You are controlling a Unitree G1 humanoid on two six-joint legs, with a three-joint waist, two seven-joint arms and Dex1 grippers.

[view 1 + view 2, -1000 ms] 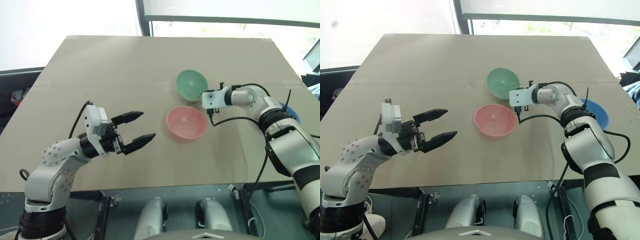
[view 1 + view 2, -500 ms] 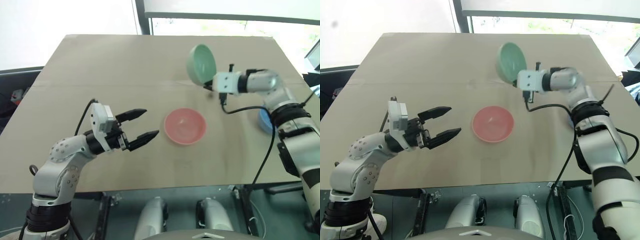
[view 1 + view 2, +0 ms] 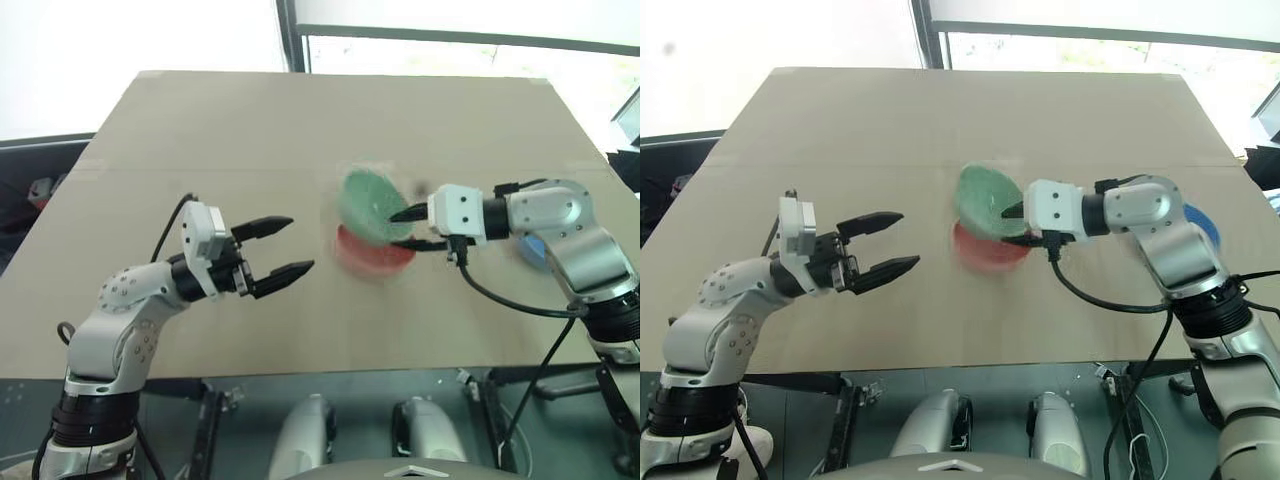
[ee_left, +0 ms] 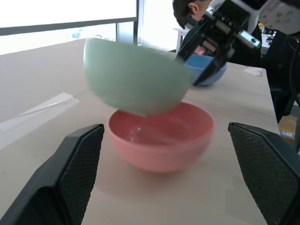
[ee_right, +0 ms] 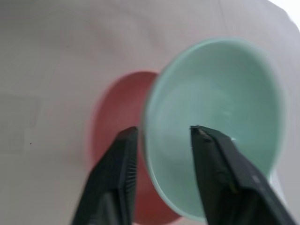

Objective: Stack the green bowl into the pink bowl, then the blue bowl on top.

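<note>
So when you hit this moment, your right gripper [image 3: 404,229] had its fingers [image 5: 117,183] spread apart. In the right wrist view the green bowl's rim sat in the gap between them, one finger outside the bowl and one inside. There was daylight on both sides of the rim, so it didn't look clamped on anything.

The green bowl [image 3: 368,203] was tilted hard, with its open side leaning toward your right arm. It hung right over the pink bowl [image 3: 372,256]. From the left wrist view its low edge dipped down to about the pink bowl's rim, but it wasn't seated inside. I couldn't tell for sure whether the two were actually touching. Both bowls came out smeared in the head views.

The pink bowl stood upright on the table [image 3: 200,120], roughly mid-table and a bit toward the right edge. The blue bowl [image 3: 530,250] was over by the right edge, mostly hidden behind your right forearm and well apart from the other two. It sat upright on the table too.

Your left gripper [image 3: 300,244] was wide open and holding nothing. It hovered over the left half of the table, closer to the near edge, and pointed across at the pink bowl. There was a clear stretch of bare table between its tips and that bowl.
</note>
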